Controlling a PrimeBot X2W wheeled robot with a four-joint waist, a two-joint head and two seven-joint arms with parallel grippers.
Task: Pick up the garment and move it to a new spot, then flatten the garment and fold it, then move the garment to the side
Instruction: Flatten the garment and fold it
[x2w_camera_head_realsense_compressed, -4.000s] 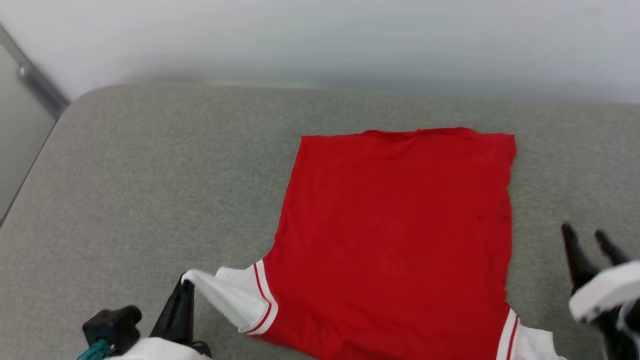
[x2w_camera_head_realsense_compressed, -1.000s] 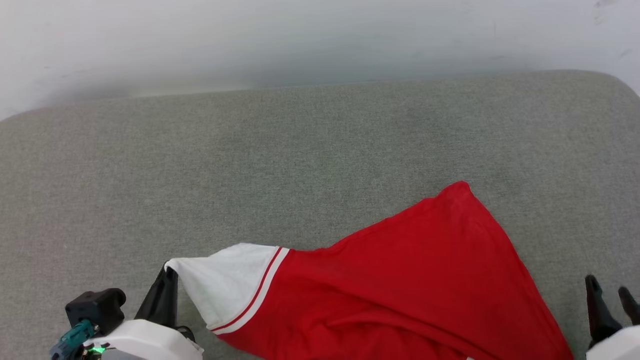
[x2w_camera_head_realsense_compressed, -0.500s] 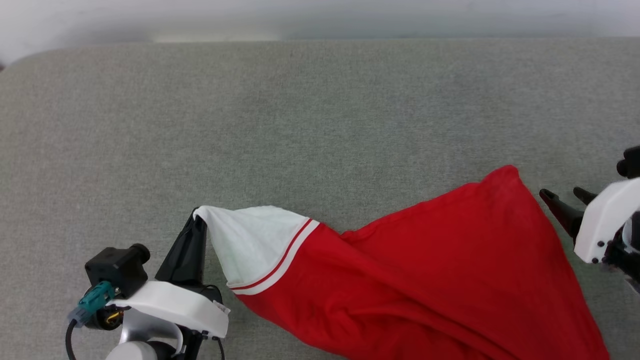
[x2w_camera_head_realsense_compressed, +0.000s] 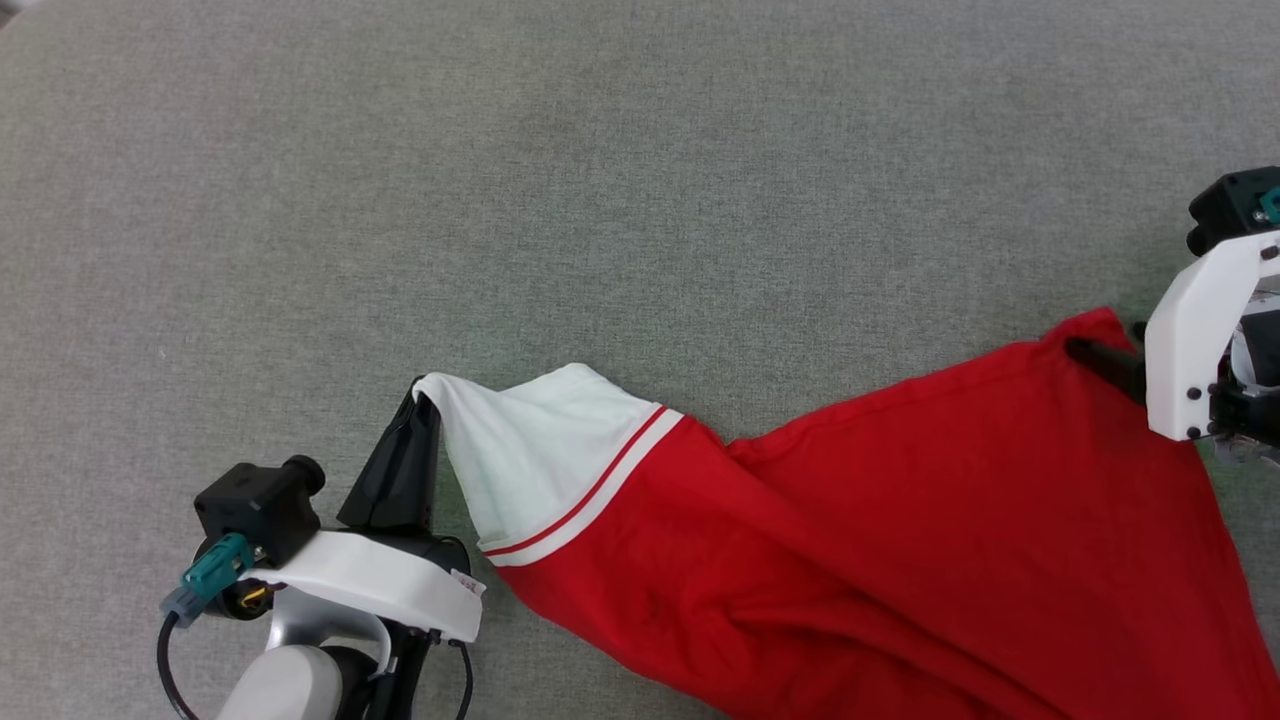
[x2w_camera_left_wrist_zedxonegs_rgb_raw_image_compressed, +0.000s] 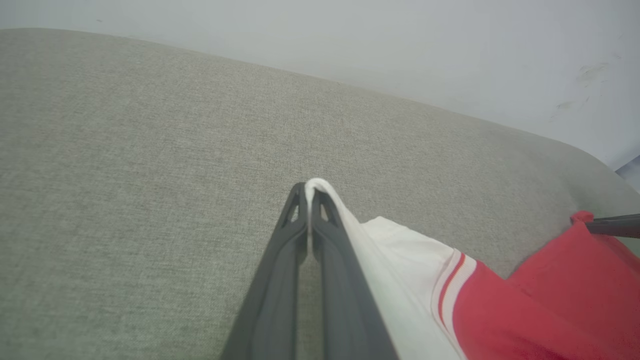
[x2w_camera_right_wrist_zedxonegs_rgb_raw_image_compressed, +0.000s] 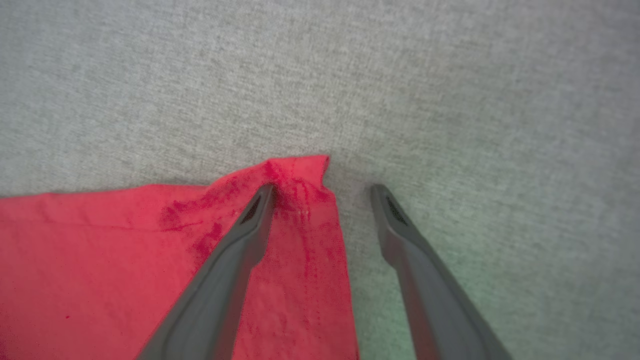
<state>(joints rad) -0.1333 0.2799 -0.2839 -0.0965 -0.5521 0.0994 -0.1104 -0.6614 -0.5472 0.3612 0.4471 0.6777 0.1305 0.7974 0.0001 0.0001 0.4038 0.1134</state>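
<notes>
Head view: the garment (x2w_camera_head_realsense_compressed: 900, 530) lies rumpled across the lower right of the padded surface (x2w_camera_head_realsense_compressed: 640, 200), red body bunched, no print showing.

- Left gripper (x2w_camera_head_realsense_compressed: 420, 395): fingers pressed together, clamped on the edge of the white sleeve (x2w_camera_head_realsense_compressed: 540, 450), which is drawn taut toward it.
- Right gripper (x2w_camera_right_wrist_zedxonegs_rgb_raw_image_compressed: 322, 187): 2 fingers apart. 1 lies over the red corner (x2w_camera_right_wrist_zedxonegs_rgb_raw_image_compressed: 300, 172); the other is over bare surface just beside the cloth edge. Nothing pinched yet.

Step in hand, as I judge it: take this far corner as a 2nd hold so the cloth can be spread.
- Bring the corner fully between the fingers before closing.
- Catch all layers, not only the top 1.
- Hold the left grip firm while closing.

Surface: grey-green woven fabric, soft-looking, rounded edges. Pale wall (x2w_camera_left_wrist_zedxonegs_rgb_raw_image_compressed: 350, 50) behind it.
</notes>
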